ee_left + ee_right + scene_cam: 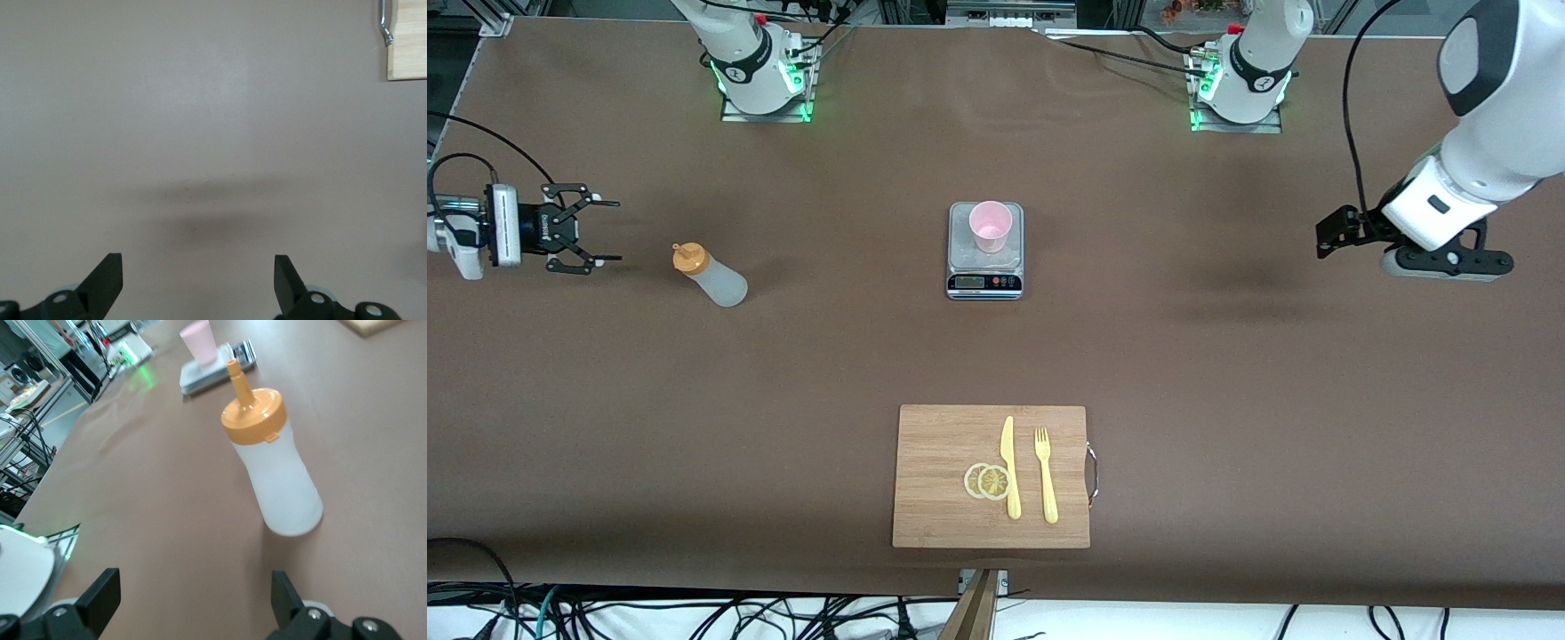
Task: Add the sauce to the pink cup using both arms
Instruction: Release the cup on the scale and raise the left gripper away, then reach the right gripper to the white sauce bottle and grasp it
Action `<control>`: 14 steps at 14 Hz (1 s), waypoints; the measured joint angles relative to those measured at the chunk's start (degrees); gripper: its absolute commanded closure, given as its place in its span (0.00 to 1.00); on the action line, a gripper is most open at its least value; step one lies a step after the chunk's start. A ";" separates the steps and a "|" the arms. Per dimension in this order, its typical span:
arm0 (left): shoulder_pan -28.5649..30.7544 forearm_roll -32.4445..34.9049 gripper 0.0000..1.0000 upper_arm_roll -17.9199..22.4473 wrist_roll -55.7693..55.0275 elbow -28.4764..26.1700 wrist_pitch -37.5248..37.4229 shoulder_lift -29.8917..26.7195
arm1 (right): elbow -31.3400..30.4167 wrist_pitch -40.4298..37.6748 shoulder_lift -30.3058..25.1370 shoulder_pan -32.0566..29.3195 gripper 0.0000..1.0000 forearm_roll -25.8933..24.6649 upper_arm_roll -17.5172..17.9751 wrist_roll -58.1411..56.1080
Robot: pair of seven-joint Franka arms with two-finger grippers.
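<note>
The sauce bottle point(710, 276) stands upright on the brown worktop point(783, 400) toward the right arm's end, its orange nozzle cap point(252, 413) on top, just in front of the right gripper point(600, 231), whose jaws point at it from the side and stand wide apart with nothing between them; a bare strip of worktop separates the fingertips from the bottle. In the right wrist view the bottle sits ahead of the open right gripper point(193, 587), not yet between the fingers point(103, 590). The pink cup point(991, 226) stands upright on a small kitchen scale point(984, 267) at the middle of the worktop, well apart from the bottle and from both grippers. The left gripper point(1329, 238) hangs over bare worktop at the left arm's end, and the left arm is moving there; in the left wrist view the left gripper point(198, 273) has its jaws wide and holds nothing, touching nothing. Nearer to the front camera than the scale lies a wooden cutting board point(943, 444) with a metal handle point(1092, 476) on its edge; it carries a yellow knife point(1009, 467), a yellow fork point(1046, 476) and two lemon slices point(987, 481) beside the knife. Nothing lies between the bottle and the right gripper, nor between the bottle and the cup.
</note>
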 measured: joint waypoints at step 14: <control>1.05 0.00 0.00 -0.72 0.06 2.73 -4.90 0.09 | -1.75 0.89 7.94 2.74 0.00 20.15 1.52 -16.62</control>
